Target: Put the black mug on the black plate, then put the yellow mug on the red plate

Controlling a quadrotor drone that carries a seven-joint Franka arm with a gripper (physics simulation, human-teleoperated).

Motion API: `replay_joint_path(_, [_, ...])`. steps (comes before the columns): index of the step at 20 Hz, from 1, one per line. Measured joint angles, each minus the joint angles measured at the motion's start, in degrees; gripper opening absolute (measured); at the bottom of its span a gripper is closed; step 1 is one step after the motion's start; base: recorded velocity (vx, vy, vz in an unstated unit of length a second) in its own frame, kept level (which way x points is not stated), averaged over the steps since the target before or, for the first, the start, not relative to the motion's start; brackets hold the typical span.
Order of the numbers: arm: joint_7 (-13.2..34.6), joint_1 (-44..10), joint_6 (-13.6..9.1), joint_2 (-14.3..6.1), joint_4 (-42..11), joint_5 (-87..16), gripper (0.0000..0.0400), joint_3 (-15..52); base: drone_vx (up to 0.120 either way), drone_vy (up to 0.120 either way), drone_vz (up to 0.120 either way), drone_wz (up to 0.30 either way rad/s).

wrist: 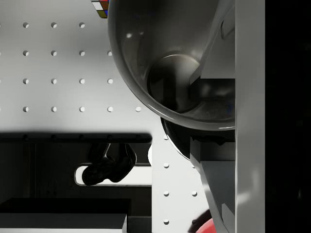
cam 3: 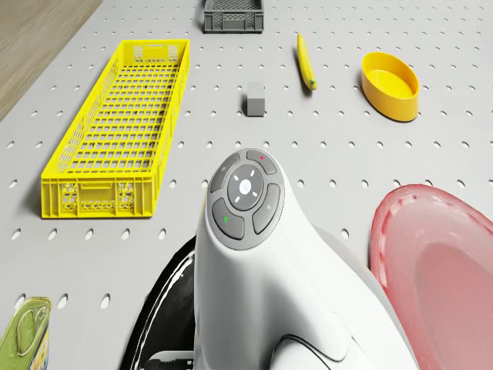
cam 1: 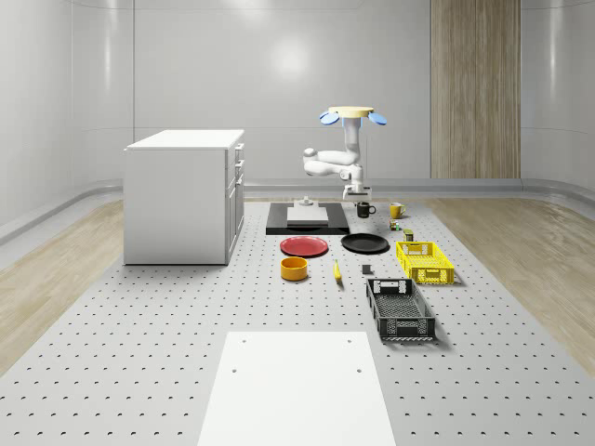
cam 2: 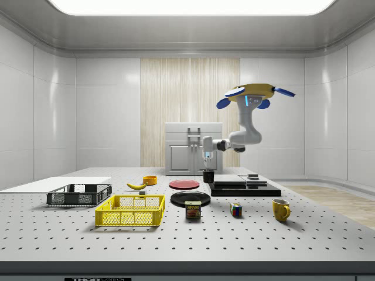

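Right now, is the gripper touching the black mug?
Touching: in the wrist view, the gripper has one finger inside the black mug and one outside, against its wall.

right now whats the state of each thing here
black mug: held upright above the table, not on a plate, gripper at its rim
yellow mug: upright on the table, untouched
black plate: bare
red plate: bare
yellow crate: nothing seen in it
drone: hovering above the mugs' end of the table
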Motion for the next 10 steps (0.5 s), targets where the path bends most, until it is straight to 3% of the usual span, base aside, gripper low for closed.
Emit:
replay_joint_path(4, [0.0, -0.1, 0.2, -0.2, 0.0, 0.1, 0.0100, 0.0, 0.120, -0.080, 0.000, 0.000])
replay_joint_path(10, [0.1, -0.1, 0.4, -0.5, 0.0, 0.2, 0.0100, 0.1, 0.120, 0.000, 0.000, 0.000])
